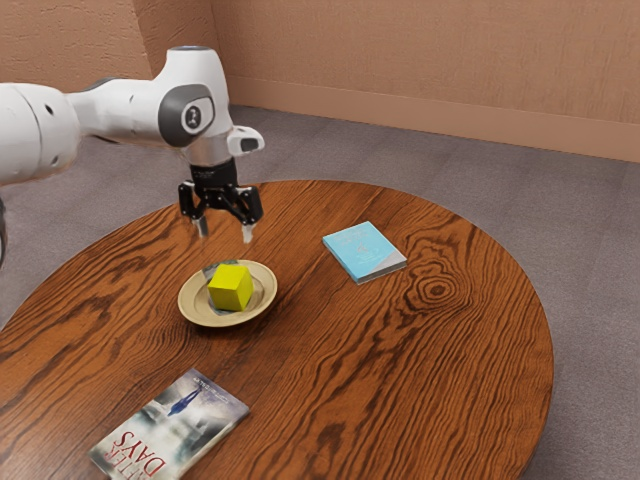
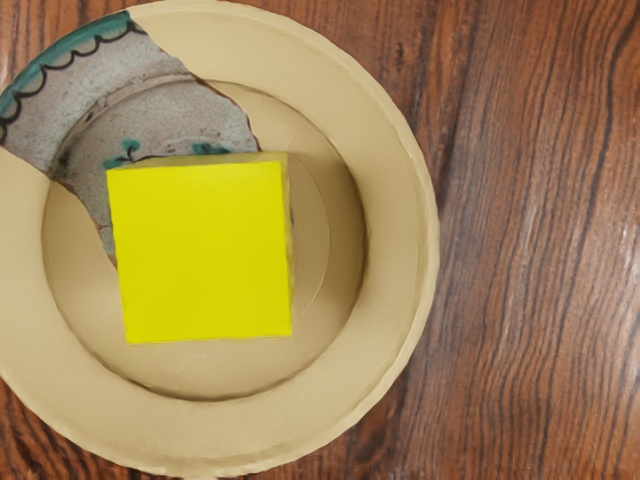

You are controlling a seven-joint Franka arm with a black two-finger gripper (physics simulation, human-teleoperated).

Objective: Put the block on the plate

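- Exterior view, and straight to the gripper [image 1: 225,234]: hanging above the plate [image 1: 188,299], pointing down, with fingers spread apart and only air between them, so open and carrying nothing
- Now down to the yellow block [image 1: 231,288]: resting inside the plate, well below the fingertips, clear of any grip and borne by the dish alone
- Over to the wrist view, looking down on that bright upper face: sitting near the middle of the hollow, with the raised rim all round, and partly covering the grey-and-teal patch [image 2: 150,95] of the plate's pattern
- Looking level and steady there, probably thanks to a broad flat face underneath; well placed against a slide too, with sloping sides around to check any small drift
- Why keep the hand up high? Likely for clearance, leaving room above both block and rim, with no contact to drag or tip either one
- Out across the wooden table [image 1: 400,380]: noting the blue book [image 1: 362,248] and the book with a dark cover picture [image 1: 175,430], both apart from the plate, neither in the way of a lift
- Calling it as good as done, by the look of things; best now to rise straight and leave well alone, since dipping again could nudge the block or catch the rim
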